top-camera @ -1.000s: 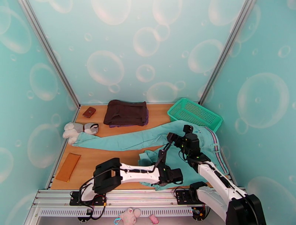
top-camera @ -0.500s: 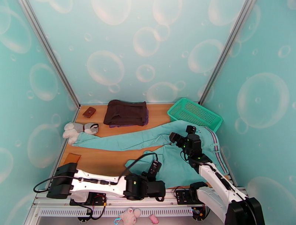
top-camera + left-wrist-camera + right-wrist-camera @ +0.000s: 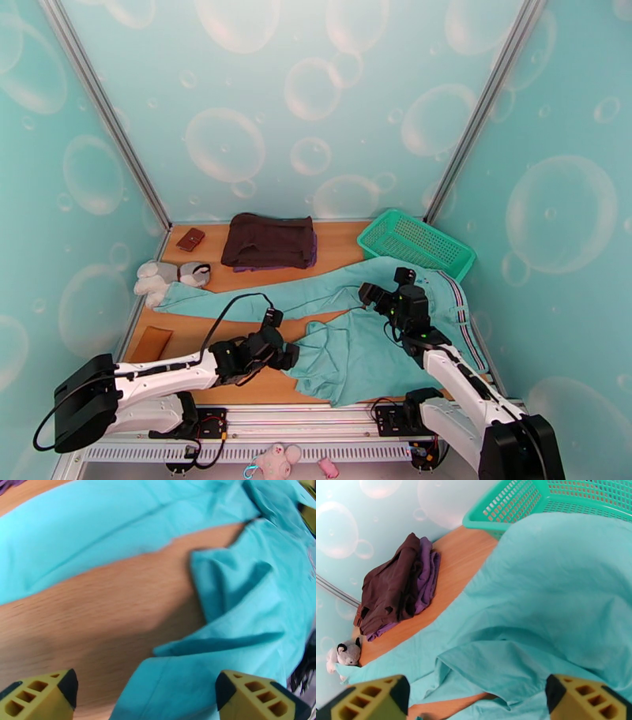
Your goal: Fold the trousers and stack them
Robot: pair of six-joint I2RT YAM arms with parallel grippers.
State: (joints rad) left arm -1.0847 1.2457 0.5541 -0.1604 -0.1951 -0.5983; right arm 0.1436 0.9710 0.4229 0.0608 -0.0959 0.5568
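Observation:
The light teal trousers point(image 3: 355, 347) lie spread over the right half of the table. One leg runs left to the plush toy, and the other is folded back toward the near edge. The striped waistband point(image 3: 466, 324) lies at the far right. My left gripper point(image 3: 278, 347) hovers at the folded leg's left edge. In the left wrist view it point(image 3: 146, 697) is open, with wood and the trousers point(image 3: 245, 610) below and nothing between the fingers. My right gripper point(image 3: 370, 297) is over the crotch area. It point(image 3: 478, 701) is open above the trousers point(image 3: 553, 598).
A dark brown folded garment point(image 3: 268, 241) on a purple one sits at the back. The green mesh basket point(image 3: 416, 243) stands at the back right, touching the trousers. A plush toy point(image 3: 162, 278), a small brown wallet point(image 3: 190, 238) and a tan flat packet point(image 3: 152, 343) lie along the left side.
My left gripper opened and let go of the near trouser leg, then swung left and forward to the leg's left edge. The leg now lies rumpled. My right gripper barely moved.

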